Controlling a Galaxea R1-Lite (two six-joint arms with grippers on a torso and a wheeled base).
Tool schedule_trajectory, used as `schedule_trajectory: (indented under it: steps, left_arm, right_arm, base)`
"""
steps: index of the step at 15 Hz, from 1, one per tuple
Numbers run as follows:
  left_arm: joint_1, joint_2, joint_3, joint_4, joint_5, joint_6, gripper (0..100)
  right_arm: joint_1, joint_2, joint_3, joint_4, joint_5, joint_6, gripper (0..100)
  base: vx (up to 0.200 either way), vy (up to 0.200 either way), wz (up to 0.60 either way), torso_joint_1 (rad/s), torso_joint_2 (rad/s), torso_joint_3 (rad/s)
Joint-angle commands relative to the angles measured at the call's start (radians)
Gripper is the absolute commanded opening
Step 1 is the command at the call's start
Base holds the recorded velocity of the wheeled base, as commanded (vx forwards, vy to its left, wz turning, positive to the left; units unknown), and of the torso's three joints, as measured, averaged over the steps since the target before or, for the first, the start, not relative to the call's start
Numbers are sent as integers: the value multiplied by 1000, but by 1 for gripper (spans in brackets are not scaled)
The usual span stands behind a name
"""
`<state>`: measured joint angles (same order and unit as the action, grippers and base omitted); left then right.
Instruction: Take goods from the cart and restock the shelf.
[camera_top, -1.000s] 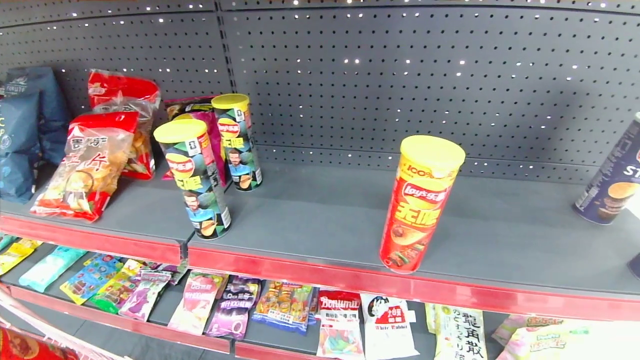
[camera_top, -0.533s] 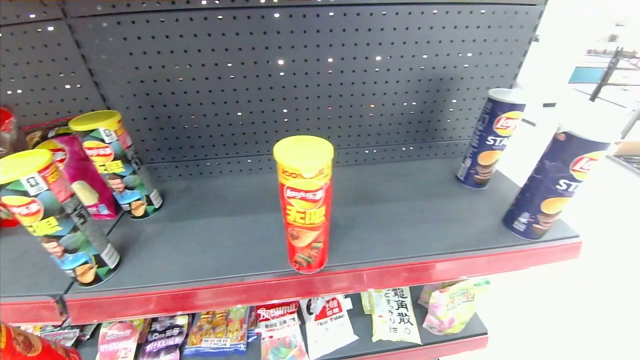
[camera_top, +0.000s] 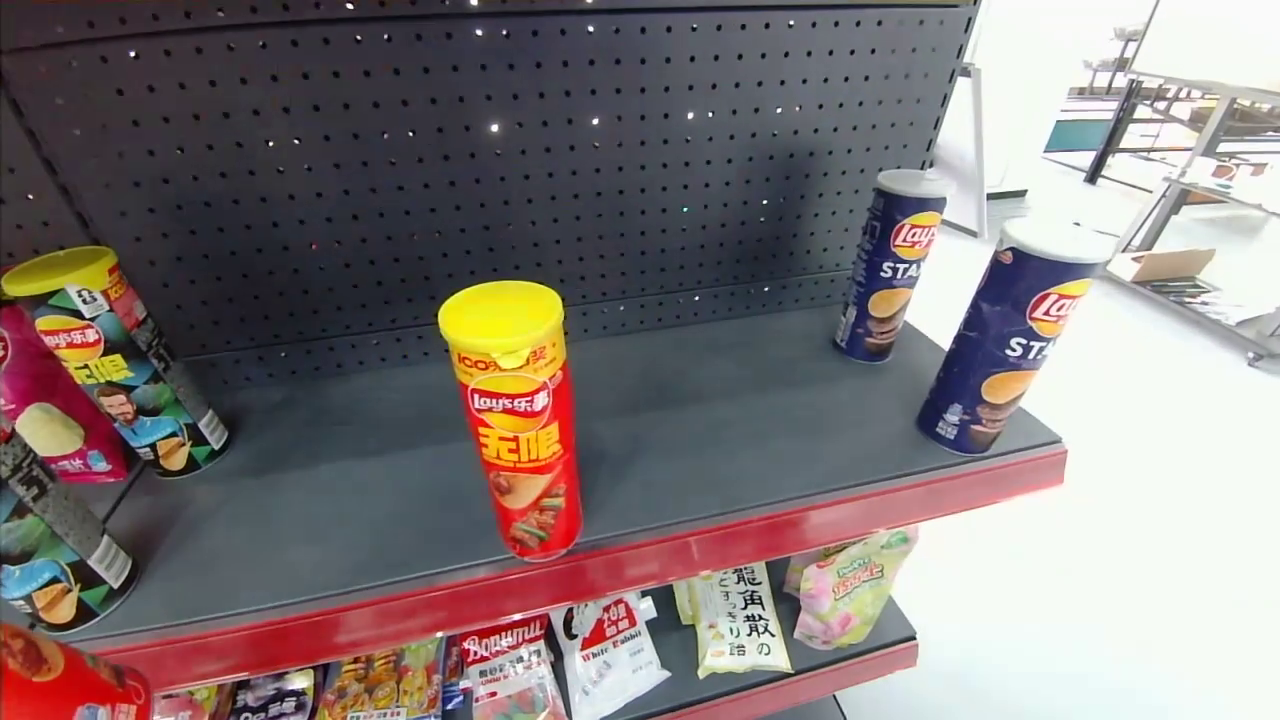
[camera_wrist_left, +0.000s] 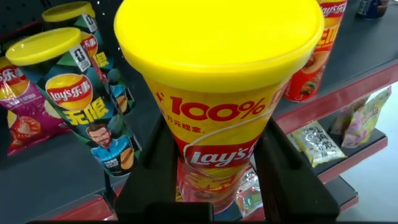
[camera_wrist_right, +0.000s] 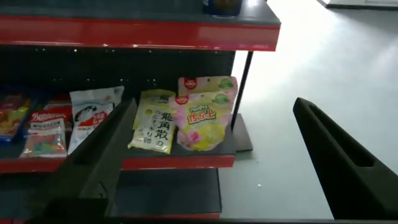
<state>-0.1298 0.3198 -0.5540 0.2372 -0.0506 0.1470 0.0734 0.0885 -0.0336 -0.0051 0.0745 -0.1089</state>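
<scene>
My left gripper (camera_wrist_left: 219, 182) is shut on a red chips can with a yellow lid (camera_wrist_left: 217, 93), its dark fingers (camera_wrist_left: 152, 177) pressed on both sides of the can's body. The bottom end of that held can (camera_top: 60, 685) shows at the bottom left corner of the head view, below the shelf's front edge. A matching red can (camera_top: 512, 420) stands upright at the front of the grey top shelf (camera_top: 700, 420). My right gripper (camera_wrist_right: 217, 168) is open with nothing between its fingers, and faces the lower shelf (camera_wrist_right: 174, 163) with its sweet bags.
Two dark blue cans (camera_top: 890, 265) (camera_top: 1010, 340) stand at the shelf's right end. Teal cans (camera_top: 110, 360) (camera_top: 50, 540) and a pink bag (camera_top: 40, 420) stand at the left. The shelf is bare between the red can and the blue cans. Open floor (camera_top: 1150, 520) lies to the right.
The head camera has swung to the right, so the whole shelf picture has slid left and the shelf's right end and floor came into view. The cans on the shelf stand as before.
</scene>
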Motion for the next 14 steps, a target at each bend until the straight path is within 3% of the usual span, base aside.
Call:
schedule_trajectory:
  steps: [1, 3, 5, 6, 8, 9, 11, 14]
  left_arm:
    - [-1, 7, 19, 1, -2, -1, 0]
    - [-4, 12, 32, 1, -9, -4, 0]
    - [-4, 15, 36, -1, -20, -4, 0]
    - [-4, 12, 40, 2, -51, -6, 0]
    - [-4, 18, 42, 1, -63, -6, 0]
    - [-4, 22, 43, 1, -84, -6, 0]
    - [-4, 28, 46, 1, -109, -6, 0]
    - [-4, 27, 48, 1, -158, -6, 0]
  right_arm:
    - [0, 5, 11, -1, 13, 28, 100]
    - [-15, 5, 9, 5, -76, 78, 100]
    - [-41, -19, 11, -1, -74, 81, 100]
    - [-75, -89, 12, -4, 47, 66, 100]
    - [-73, -89, 11, -1, 4, 72, 100]
    - [-73, -89, 14, -6, -90, 89, 100]
    - [-73, -89, 23, -39, -140, 87, 100]
    - [-73, -89, 31, -32, -21, 77, 100]
  base:
    - [0, 0, 0, 0, 0, 0]
    - [0, 0, 0, 0, 0, 0]
    - [0, 0, 0, 0, 0, 0]
    - [0, 0, 0, 0, 0, 0]
    - [0, 0, 0, 0, 0, 0]
    - [0, 0, 0, 0, 0, 0]
    - [0, 0, 0, 0, 0, 0]
    - [0, 0, 0, 0, 0, 0]
